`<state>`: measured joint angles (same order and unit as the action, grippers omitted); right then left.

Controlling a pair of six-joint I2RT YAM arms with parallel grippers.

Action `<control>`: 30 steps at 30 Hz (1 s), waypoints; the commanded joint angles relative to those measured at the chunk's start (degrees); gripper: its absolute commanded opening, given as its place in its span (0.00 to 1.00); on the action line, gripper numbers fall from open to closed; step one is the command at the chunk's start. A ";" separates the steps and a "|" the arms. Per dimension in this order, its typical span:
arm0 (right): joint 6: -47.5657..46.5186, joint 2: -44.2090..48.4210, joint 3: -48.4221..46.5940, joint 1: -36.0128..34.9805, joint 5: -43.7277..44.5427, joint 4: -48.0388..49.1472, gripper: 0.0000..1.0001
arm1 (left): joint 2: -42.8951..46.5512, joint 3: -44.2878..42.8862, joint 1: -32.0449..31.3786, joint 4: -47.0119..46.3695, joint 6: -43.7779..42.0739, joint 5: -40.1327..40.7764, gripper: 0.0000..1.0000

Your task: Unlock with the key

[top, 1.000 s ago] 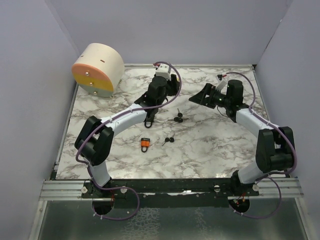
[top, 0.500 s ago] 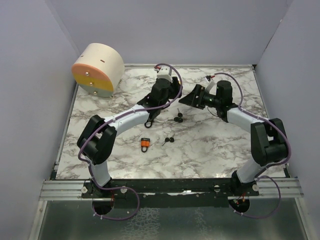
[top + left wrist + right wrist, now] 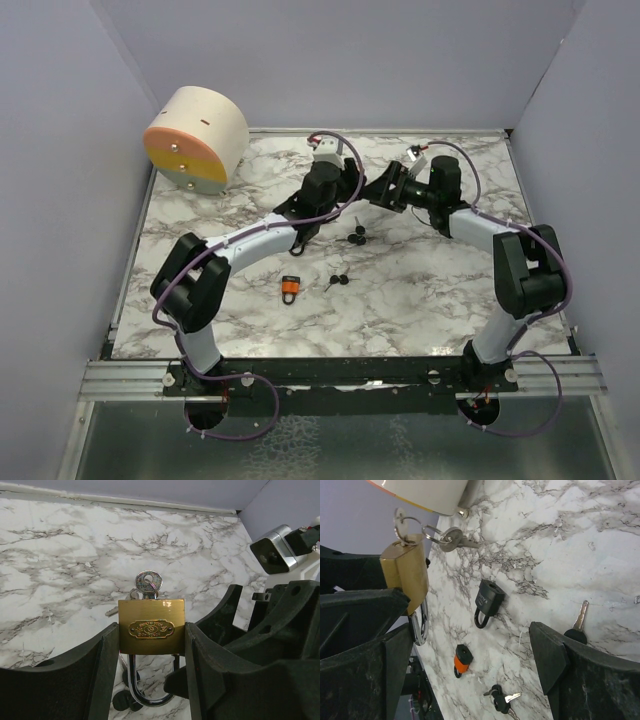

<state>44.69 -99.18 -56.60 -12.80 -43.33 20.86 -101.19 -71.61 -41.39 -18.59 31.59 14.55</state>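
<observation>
My left gripper [image 3: 335, 188] is shut on a brass padlock [image 3: 151, 626] and holds it above the table by its sides [image 3: 151, 645]. The steel shackle [image 3: 150, 690] hangs down, and both of its legs enter the body. A silver key [image 3: 148, 582] stands in the keyhole on top, with spare keys on its ring [image 3: 451, 537]. My right gripper [image 3: 385, 190] is open and empty [image 3: 472, 635]. It sits just right of the padlock [image 3: 406, 572], level with it and apart from the key [image 3: 400, 527].
On the marble table lie a black padlock [image 3: 298, 238], an orange padlock [image 3: 290, 288], a bunch of black-headed keys [image 3: 338, 281] and more black-headed keys [image 3: 357, 235]. A cream and orange cylinder [image 3: 195, 138] stands at the back left. Walls enclose the table.
My right gripper has swung left across the table until it is close beside the left gripper. The left gripper has shifted slightly right, still holding the brass padlock.
</observation>
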 commanded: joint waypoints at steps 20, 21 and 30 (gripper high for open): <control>-4.56 0.91 -4.80 -0.21 5.68 -4.07 0.99 | 7.21 2.76 2.76 -5.93 2.29 -0.11 0.00; -5.78 1.92 -5.02 -0.21 6.69 -5.58 0.99 | 7.18 3.19 3.49 -5.86 2.30 -0.05 0.00; -14.43 9.84 -5.16 -0.21 15.14 -18.41 0.99 | 1.86 -2.58 8.76 4.39 -8.46 8.06 0.00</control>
<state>35.73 -93.58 -60.80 -12.84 -34.48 8.93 -96.88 -67.96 -34.39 -17.30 30.48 15.94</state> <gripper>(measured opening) 0.987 0.510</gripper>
